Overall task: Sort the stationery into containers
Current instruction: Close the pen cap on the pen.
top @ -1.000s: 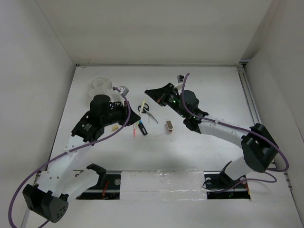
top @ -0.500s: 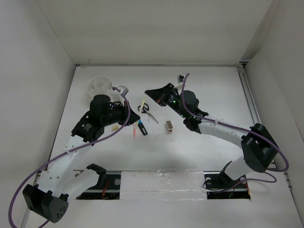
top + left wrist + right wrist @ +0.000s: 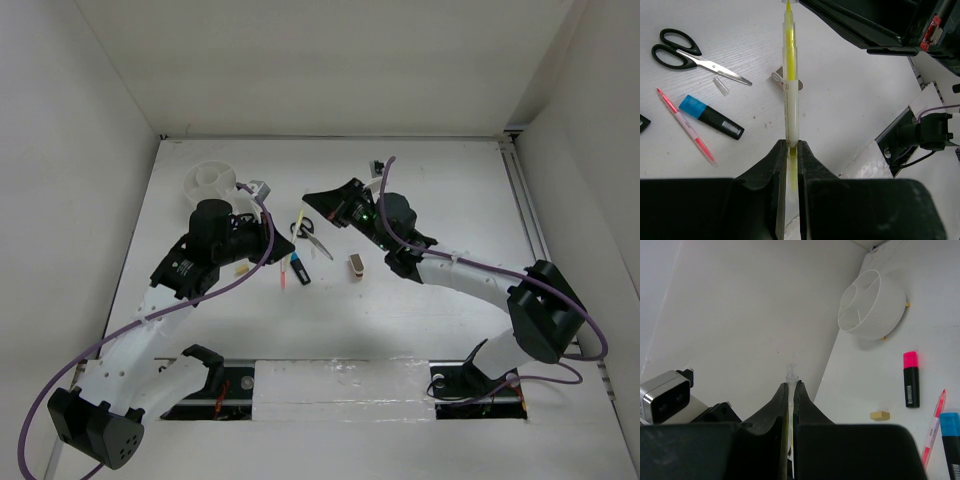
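My left gripper (image 3: 268, 233) (image 3: 790, 145) is shut on one end of the thin yellow pencil (image 3: 789, 75), held above the table. My right gripper (image 3: 308, 196) (image 3: 791, 385) is shut on a clear cap just off its other end, and a clear tip pokes past the jaws. Below lie the black-handled scissors (image 3: 312, 232) (image 3: 690, 52), the blue-and-black highlighter (image 3: 300, 271) (image 3: 710, 116), the pink pencil (image 3: 287, 272) (image 3: 687, 127), the tan-grey block (image 3: 356, 264) and the beige eraser (image 3: 240, 268) (image 3: 880, 415). The pink-and-black highlighter (image 3: 910, 377) lies near the eraser. The white divided tub (image 3: 212, 182) (image 3: 870, 305) stands at the back left.
A small clear cap (image 3: 721, 85) lies by the scissor blades. White walls enclose the table on the left, back and right. The left arm's cable loops over the left side of the table. A small grey camera (image 3: 258, 187) sits on the left arm.
My right gripper has shifted very slightly to the left. Nothing else has visibly moved.
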Controlling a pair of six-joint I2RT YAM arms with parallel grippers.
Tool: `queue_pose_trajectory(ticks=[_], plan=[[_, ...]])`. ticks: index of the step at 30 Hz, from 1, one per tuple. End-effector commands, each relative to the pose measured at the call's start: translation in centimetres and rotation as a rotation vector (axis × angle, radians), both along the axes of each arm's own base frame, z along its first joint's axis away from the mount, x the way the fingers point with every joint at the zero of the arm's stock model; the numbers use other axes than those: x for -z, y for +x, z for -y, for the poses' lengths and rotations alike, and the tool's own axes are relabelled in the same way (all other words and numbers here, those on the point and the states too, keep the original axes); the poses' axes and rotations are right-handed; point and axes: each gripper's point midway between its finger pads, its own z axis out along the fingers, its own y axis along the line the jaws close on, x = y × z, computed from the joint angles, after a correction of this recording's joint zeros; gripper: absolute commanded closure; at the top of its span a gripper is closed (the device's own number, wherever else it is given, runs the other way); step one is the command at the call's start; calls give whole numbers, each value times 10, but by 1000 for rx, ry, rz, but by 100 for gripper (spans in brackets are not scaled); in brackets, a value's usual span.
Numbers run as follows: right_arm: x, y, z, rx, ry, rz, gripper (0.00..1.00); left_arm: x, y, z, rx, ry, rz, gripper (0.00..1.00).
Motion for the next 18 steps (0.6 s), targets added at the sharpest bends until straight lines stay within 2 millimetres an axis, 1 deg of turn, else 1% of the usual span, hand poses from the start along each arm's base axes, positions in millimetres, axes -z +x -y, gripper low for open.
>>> queue_pose_trajectory(ticks=[1, 2, 7, 8, 11, 12, 15, 16, 17, 18], plan=[[-16, -3, 0, 4, 27, 43, 100, -6, 4, 1, -6, -13, 21, 100], [-16, -7, -2, -5, 28, 43, 100, -6, 4, 1, -6, -13, 21, 100], [-16, -7, -2, -5, 28, 43, 100, -6, 4, 1, -6, -13, 21, 100], [-11, -9, -7, -14, 20, 36, 100, -6, 4, 1, -6, -13, 21, 100], [-11, -9, -7, -14, 20, 36, 100, -6, 5, 0, -14, -10, 22, 100], [-7, -11, -11, -23, 14, 29, 100, -6, 5, 0, -14, -10, 22, 100], [-6, -9, -10, -13, 8, 35, 100, -6, 6, -1, -22, -6, 24, 100], [-6, -13, -13, -22, 0, 43, 100, -6, 6, -1, -22, -6, 24, 100], [-1, -12, -11, -13, -7, 35, 100, -9, 7, -1, -22, -10, 32, 100], [-1, -12, -11, -13, -7, 35, 100, -7, 7, -3, -32, -1, 26, 100]])
